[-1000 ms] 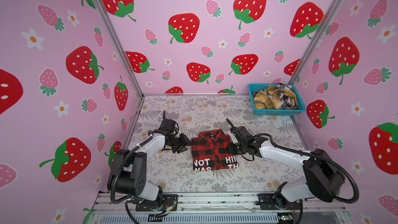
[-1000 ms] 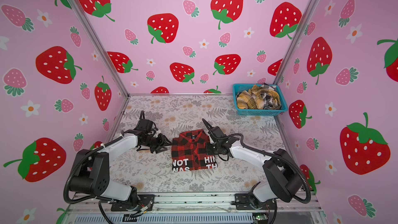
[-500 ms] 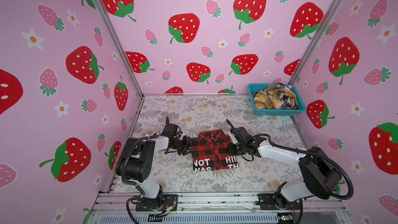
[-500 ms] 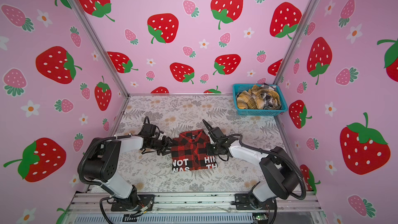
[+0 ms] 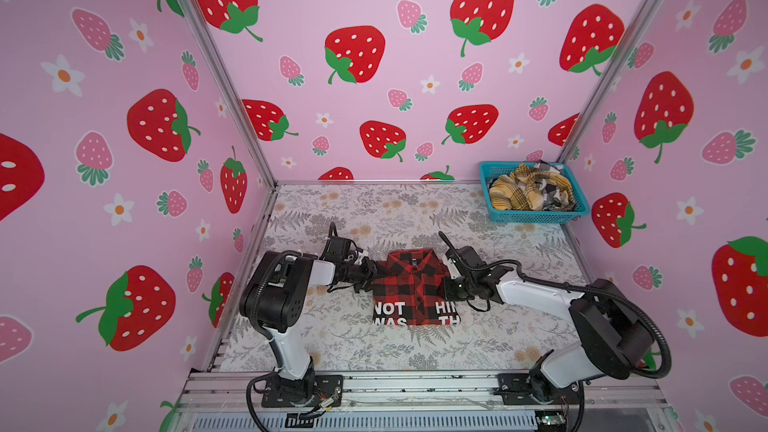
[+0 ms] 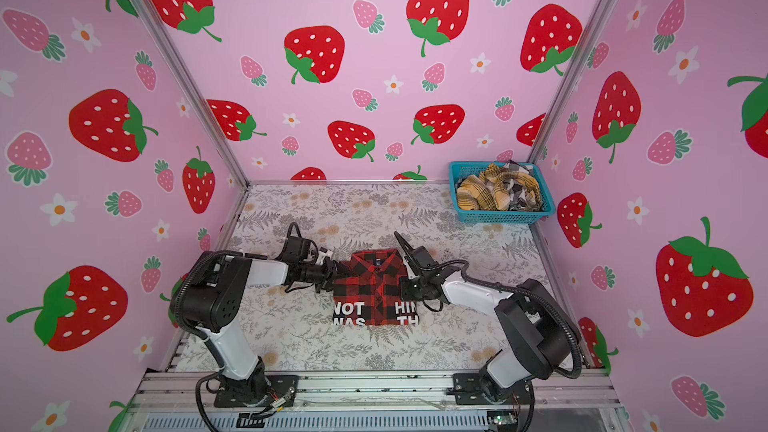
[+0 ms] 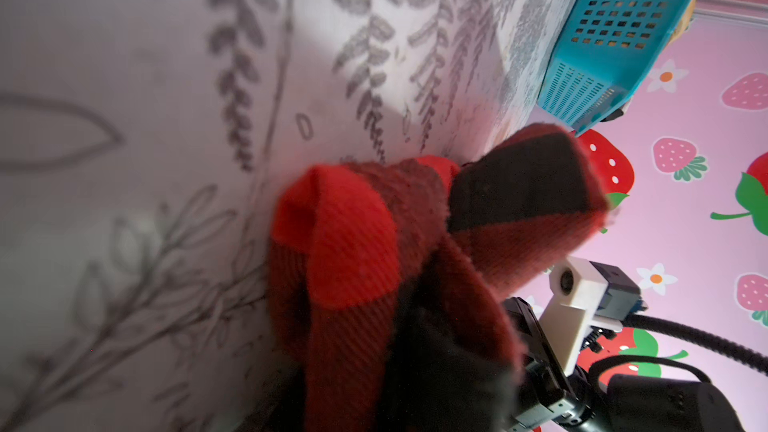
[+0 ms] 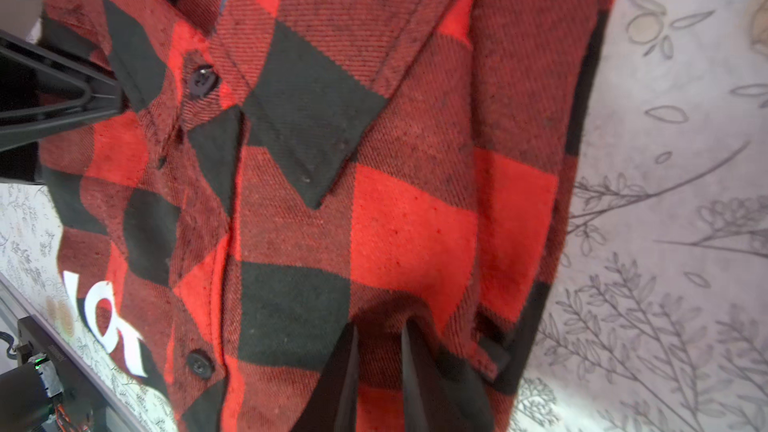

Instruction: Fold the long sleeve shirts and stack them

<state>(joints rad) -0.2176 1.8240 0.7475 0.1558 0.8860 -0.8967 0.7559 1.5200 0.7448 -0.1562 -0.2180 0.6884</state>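
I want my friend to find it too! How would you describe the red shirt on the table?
Find the grey flowery table inside the strawberry walls. Near its middle lies the folded red-and-black checked shirt. Unlike the yellow and black-and-white shirts crumpled in the blue basket, it has big white letters.

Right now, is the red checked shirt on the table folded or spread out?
Folded. The red shirt lies as a compact rectangle in both top views, with no sleeves sticking out.
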